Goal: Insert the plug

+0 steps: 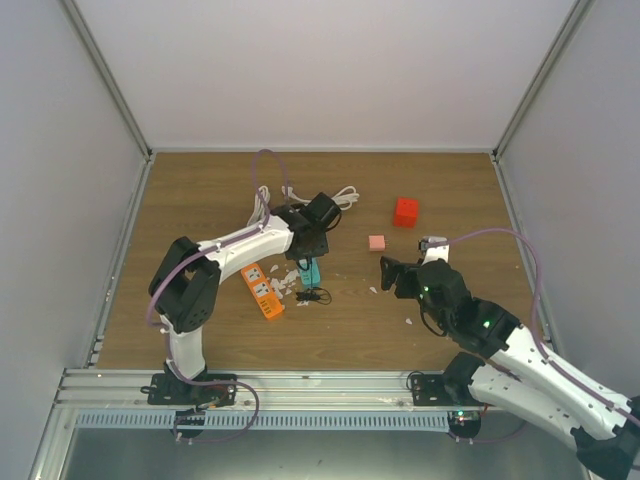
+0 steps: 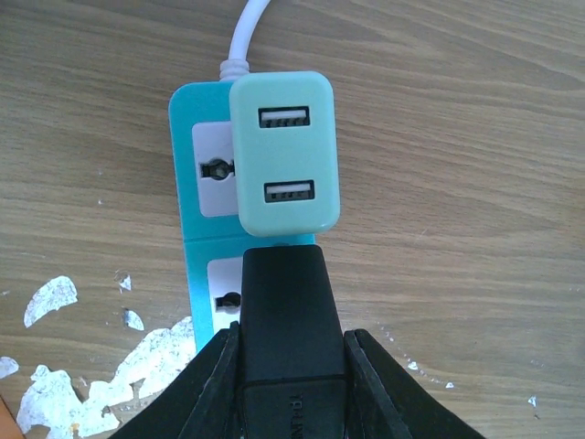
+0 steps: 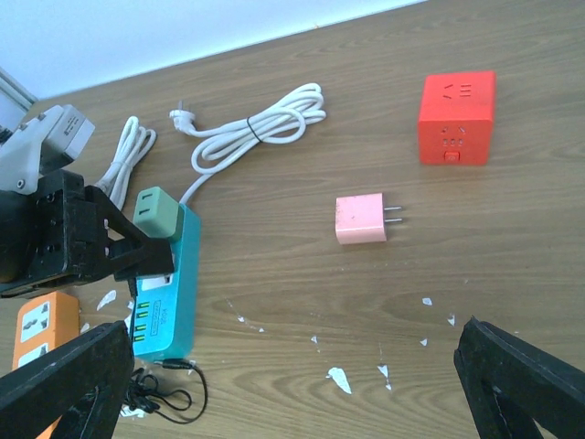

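Observation:
My left gripper (image 2: 291, 337) is shut on the plug (image 2: 283, 302), a small black boxy adapter. It holds the plug end-down over the second socket of a teal power strip (image 2: 194, 183), right beside a mint green USB adapter (image 2: 283, 155) seated in the strip. The plug's prongs are hidden, so I cannot tell whether they are in the socket. In the top view the left gripper (image 1: 306, 258) is over the strip (image 1: 311, 272), and the thin black wire (image 1: 313, 296) lies coiled at the strip's near end. My right gripper (image 3: 292, 393) is open and empty, hovering to the right (image 1: 392, 275).
An orange power strip (image 1: 264, 290) lies left of the teal one. A pink adapter (image 3: 361, 219) and a red cube socket (image 3: 457, 117) lie to the right. A coiled white cord (image 3: 251, 123) lies behind. White flecks dot the wood.

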Available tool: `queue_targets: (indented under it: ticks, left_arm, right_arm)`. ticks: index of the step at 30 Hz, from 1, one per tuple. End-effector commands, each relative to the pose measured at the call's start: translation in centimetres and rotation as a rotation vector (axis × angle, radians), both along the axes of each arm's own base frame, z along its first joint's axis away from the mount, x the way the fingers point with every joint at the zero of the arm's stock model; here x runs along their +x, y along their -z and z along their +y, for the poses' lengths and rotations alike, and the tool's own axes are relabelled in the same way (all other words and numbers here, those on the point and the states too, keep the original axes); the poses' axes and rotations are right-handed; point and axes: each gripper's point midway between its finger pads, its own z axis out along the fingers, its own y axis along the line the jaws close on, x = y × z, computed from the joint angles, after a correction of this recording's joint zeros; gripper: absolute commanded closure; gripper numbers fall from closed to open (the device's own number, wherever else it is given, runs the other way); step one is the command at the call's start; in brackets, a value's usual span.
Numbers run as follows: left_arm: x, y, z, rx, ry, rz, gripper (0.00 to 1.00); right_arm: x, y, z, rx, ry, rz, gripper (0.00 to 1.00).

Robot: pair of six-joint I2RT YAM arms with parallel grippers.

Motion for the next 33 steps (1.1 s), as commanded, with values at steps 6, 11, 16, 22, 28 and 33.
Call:
queue_targets:
  ticks: [6, 11, 16, 22, 28, 33]
  left_arm:
    - [-2.1, 10.7, 1.6, 0.079, 0.061, 0.165, 1.0]
    - [-2.2, 11.4, 1.7, 0.094, 0.061, 0.183, 1.0]
    - [-1.9, 11.3, 2.1, 0.145, 0.055, 0.2, 1.0]
    - [-2.0, 10.7, 3.2, 0.215, 0.02, 0.239, 1.0]
    - [-2.1, 11.4, 2.5, 0.208, 0.042, 0.286, 1.0]
    - [-2.5, 12.0, 2.9, 0.249, 0.039, 0.328, 1.0]
  right_arm:
    - [0.2, -0.1, 0.2, 0.004, -0.004, -0.016, 0.0]
    - [0.2, -0.1, 0.2, 0.006, -0.005, -0.016, 0.0]
    - [0.2, -0.1, 0.3, 0.001, -0.008, -0.015, 0.0]
    - [0.3, 0.4, 0.5, -0.006, -0.014, -0.003, 0.0]
    - [-0.1, 1.1, 1.0, 0.014, -0.049, 0.006, 0.0]
    - [-0.2, 1.1, 1.2, 0.02, -0.061, 0.002, 0.0]
